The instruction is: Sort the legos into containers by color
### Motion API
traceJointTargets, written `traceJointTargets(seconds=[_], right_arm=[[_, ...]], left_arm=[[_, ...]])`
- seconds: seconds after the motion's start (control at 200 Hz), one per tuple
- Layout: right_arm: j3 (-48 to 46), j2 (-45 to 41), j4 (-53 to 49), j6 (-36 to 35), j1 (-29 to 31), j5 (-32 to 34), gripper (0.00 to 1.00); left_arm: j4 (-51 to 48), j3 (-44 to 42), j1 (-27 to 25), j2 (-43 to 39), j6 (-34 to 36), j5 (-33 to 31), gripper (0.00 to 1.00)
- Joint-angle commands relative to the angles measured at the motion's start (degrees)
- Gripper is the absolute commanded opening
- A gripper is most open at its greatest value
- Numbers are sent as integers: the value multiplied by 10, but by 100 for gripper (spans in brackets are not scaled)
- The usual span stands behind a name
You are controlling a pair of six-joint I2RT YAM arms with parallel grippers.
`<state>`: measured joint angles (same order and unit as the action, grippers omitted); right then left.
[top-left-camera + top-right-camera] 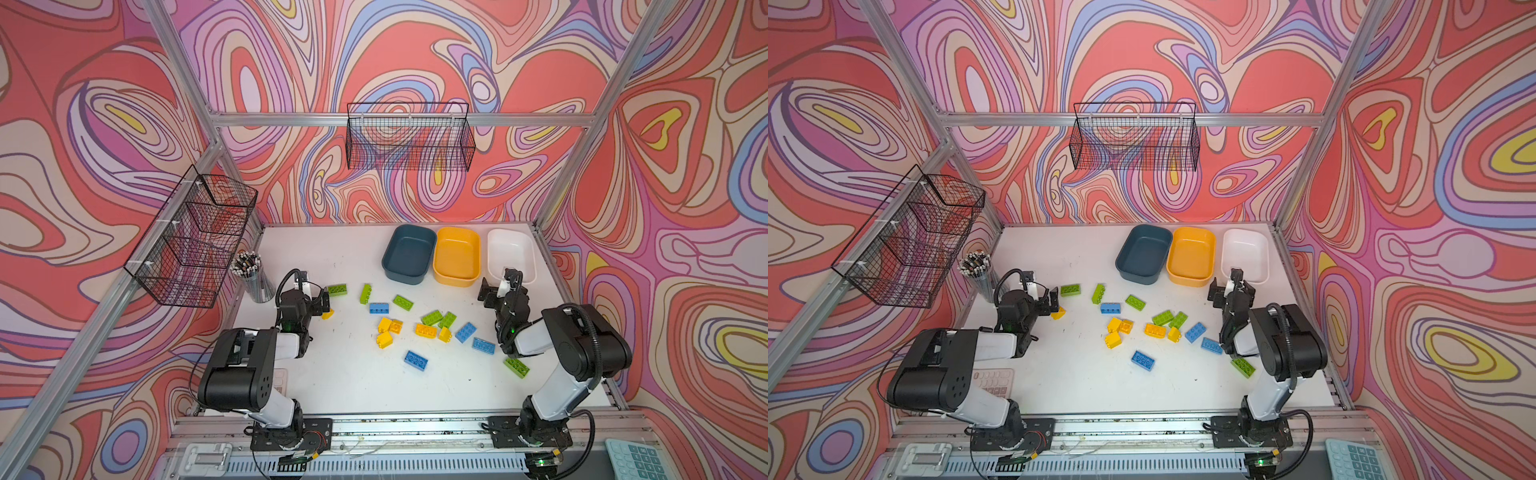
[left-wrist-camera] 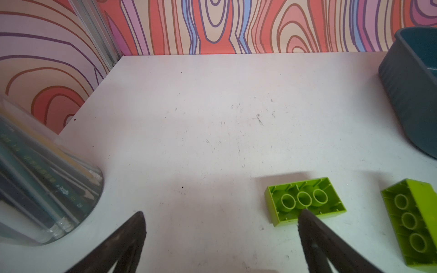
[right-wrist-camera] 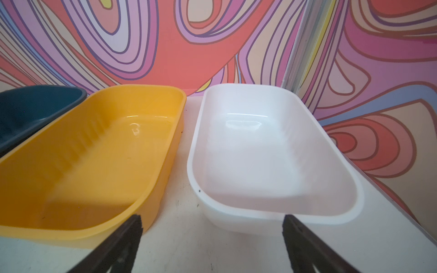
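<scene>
Several blue, lime green and yellow legos lie scattered mid-table, with yellow ones (image 1: 390,328) clustered at the centre. My left gripper (image 1: 323,298) (image 2: 221,214) is open and empty, low over the table. One fingertip (image 2: 305,215) overlaps an upside-down green lego (image 1: 337,289) (image 2: 305,201). Another green lego (image 2: 411,222) lies beside it, and a yellow one (image 1: 328,314) peeks from under the gripper. My right gripper (image 1: 500,286) (image 3: 211,216) is open and empty, facing the gap between the yellow-orange container (image 1: 457,253) (image 3: 94,153) and the white container (image 1: 512,251) (image 3: 272,153). The teal container (image 1: 409,251) (image 2: 411,94) stands left of them. All three are empty.
A clear cup of pencils (image 1: 253,276) (image 2: 35,189) stands just left of my left gripper. Black wire baskets hang on the left wall (image 1: 195,237) and back wall (image 1: 409,137). A green lego (image 1: 516,367) lies beside my right arm. A teal calculator (image 1: 636,459) sits off the table's front right.
</scene>
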<state>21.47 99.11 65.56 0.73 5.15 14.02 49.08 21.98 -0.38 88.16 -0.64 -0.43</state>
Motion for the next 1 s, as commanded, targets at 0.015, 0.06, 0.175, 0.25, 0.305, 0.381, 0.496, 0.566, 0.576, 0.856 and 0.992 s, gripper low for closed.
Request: traceJointTargets(seconds=[0.015,0.06,0.175,0.25,0.305,0.381,0.496,0.566,0.576,0.856,0.992], right_arm=[[4,-9,4,1,-3,-4,98],[4,-9,4,1,-3,-5,98],[-2,-17,15,0,-2,13,98],[1,-62,-38,5,-2,31,98],[39,-108,-168,36,-2,60,98],[99,-143,-316,71,-1,93,98],[167,-176,-480,121,5,129,98],[192,-194,-545,132,18,121,97],[195,-196,-554,132,20,122,98],[237,-272,-759,169,120,103,91],[221,-307,-838,212,156,126,85]], left_arm=[[6,2,-1,1,5,3,100],[6,2,-1,1,5,4,100],[-10,8,-1,-8,0,-12,100],[-97,38,-6,-43,-1,-33,100],[-174,70,-10,-70,-4,-54,100],[-232,110,-22,-104,-12,-98,100],[-330,161,-35,-154,-78,-98,100],[-431,213,-45,-167,-134,-93,100],[-445,221,-47,-168,-141,-93,100],[-692,320,-147,-249,-214,-110,100],[-760,324,-158,-334,-229,-42,100]])
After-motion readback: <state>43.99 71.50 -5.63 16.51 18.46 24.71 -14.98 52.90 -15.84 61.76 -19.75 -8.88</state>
